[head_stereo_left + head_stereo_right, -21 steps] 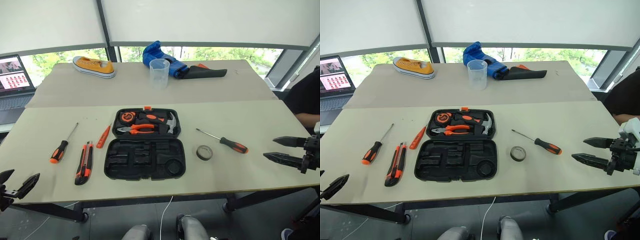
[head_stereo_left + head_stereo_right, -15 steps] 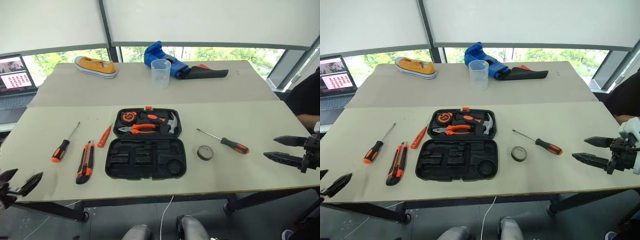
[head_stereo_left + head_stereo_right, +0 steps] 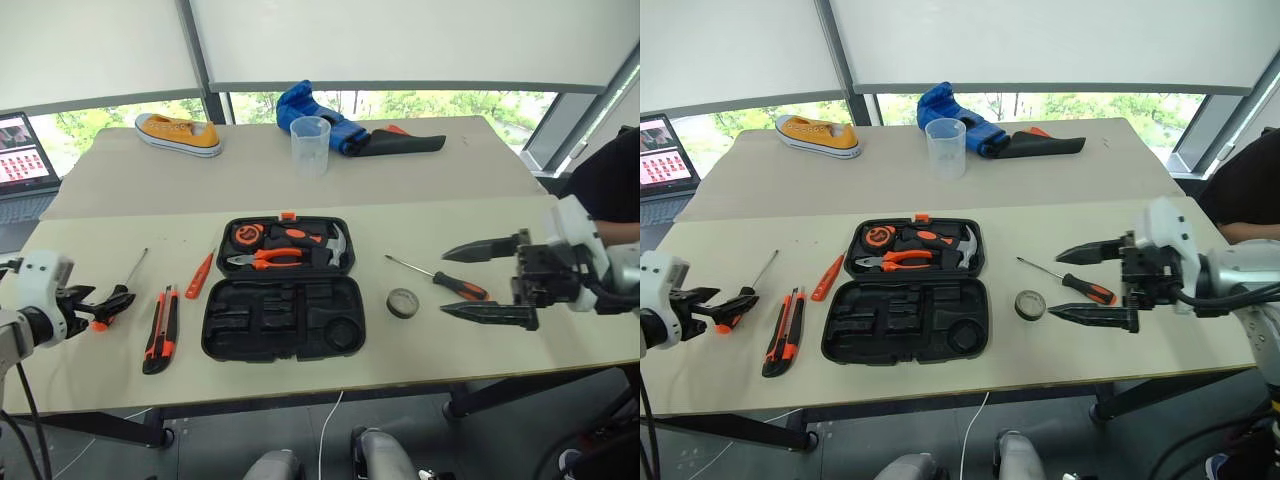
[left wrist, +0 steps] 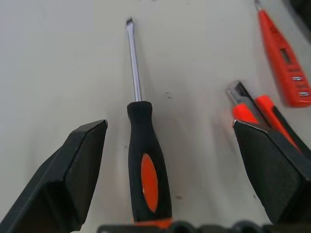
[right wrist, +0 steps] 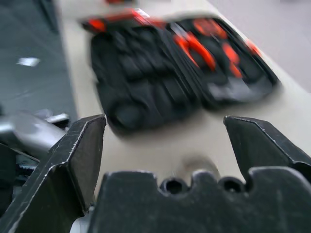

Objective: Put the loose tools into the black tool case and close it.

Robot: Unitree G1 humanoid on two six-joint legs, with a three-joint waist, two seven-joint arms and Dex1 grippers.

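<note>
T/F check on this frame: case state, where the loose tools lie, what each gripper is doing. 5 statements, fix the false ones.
1. The black tool case lies open on the table. True.
2. The left gripper is shut on a screwdriver. False: its jaws stand open on either side of the flat-blade screwdriver, not touching it.
3. The tape roll lies on the table between the case and the right gripper. True.
4. The utility knife sits in a recess of the case. False: it lies on the table, left of the case.
5. The right gripper holds the screwdriver to the right of the case. False: it is open and empty.
</note>
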